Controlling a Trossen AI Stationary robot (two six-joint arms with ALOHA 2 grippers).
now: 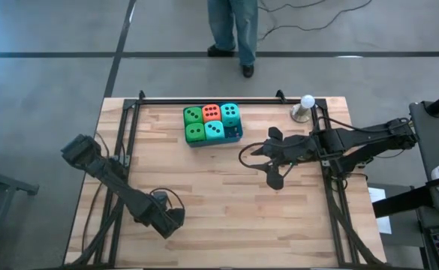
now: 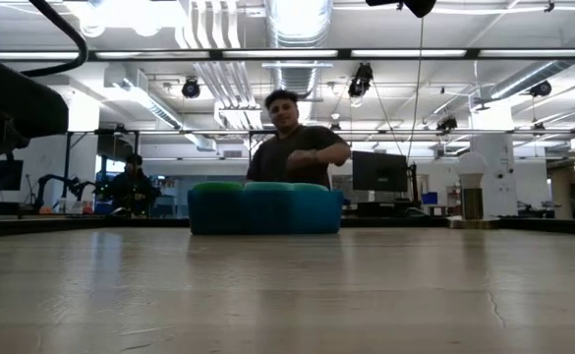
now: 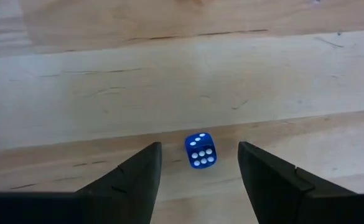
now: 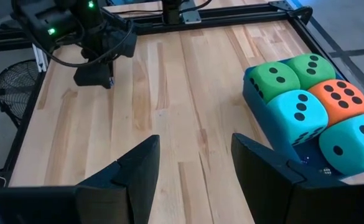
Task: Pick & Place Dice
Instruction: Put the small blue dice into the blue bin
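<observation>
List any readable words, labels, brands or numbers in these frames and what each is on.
No readable text in any view.
Dice in the tray: dark pips only, no lettering.
Small blue die in the left wrist view: white pips only.
Screens behind the table: too blurred to read.

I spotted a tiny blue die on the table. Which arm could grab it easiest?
The left gripper: its open fingers already sit either side of the small blue die. The right gripper hovers near the blue tray.

Bright, even overhead light; ceiling lamps (image 2: 297,20) glare; low view perhaps slightly soft
</observation>
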